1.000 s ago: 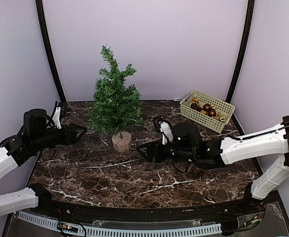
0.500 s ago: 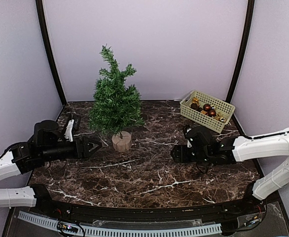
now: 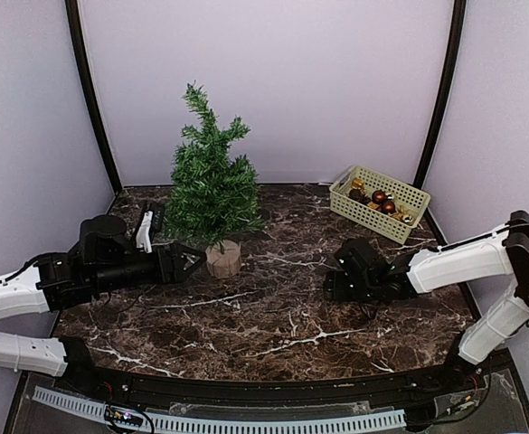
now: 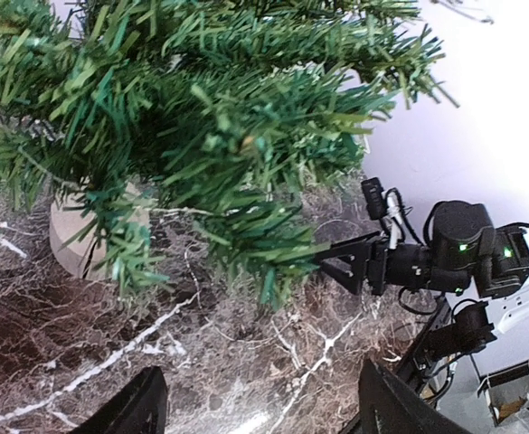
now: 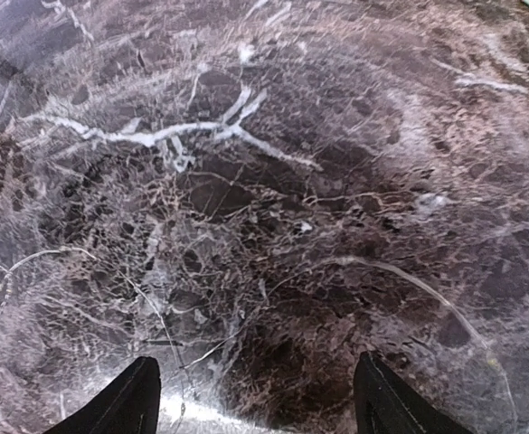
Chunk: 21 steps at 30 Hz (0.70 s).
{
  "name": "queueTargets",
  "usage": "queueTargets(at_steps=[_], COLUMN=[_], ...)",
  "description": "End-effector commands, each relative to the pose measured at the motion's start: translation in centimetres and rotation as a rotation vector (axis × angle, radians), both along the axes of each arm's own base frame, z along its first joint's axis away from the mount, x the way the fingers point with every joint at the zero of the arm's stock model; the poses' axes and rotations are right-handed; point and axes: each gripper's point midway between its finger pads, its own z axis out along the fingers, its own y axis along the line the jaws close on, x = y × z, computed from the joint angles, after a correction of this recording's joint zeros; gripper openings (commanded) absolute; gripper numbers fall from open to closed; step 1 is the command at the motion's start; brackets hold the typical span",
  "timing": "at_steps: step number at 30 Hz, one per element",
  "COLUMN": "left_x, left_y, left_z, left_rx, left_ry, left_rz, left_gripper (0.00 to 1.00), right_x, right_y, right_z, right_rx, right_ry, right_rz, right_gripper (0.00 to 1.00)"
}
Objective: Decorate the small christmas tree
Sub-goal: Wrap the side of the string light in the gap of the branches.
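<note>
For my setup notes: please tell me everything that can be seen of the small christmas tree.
The small christmas tree is a dark-green artificial fir with bristly needle branches, a thin trunk and a round pale wooden base. It stands upright on the dark marble table, left of centre. No ornament shows on it. The open left gripper is close beside its lower branches; contact cannot be told.
</note>
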Motion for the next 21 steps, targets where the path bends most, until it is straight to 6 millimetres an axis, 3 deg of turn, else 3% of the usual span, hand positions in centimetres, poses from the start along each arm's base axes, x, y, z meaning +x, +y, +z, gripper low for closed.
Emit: queueTargets(at_steps=[1,6,10,13,21], left_x=[0.2,0.0,0.6,1.3,2.6], left_y=[-1.6,-2.5,-3.1,-3.4,-3.6], left_z=[3.2,3.3,2.7,2.2,2.3], left_rx=[-0.084,-0.083,-0.052,-0.017,0.014], left_ry=[-0.055,-0.057,-0.040,-0.029,-0.048], left_rz=[-0.032,-0.050,-0.043,-0.022,0.023], left_gripper=[0.77,0.85,0.90,0.90,0.65], right_x=[2.3,1.6,-0.3,-1.5,-1.4], right_y=[3.0,5.2,7.3,8.8,12.3], right_z=[2.0,4.2,6.3,6.6,5.5], right_rx=[0.081,0.115,0.155,0.160,0.112], right_ry=[-0.073,-0.127,-0.199,-0.224,-0.263], right_rz=[0.032,0.141,0.279,0.368,0.492], right_gripper=[0.74,0.80,0.83,0.82,0.81])
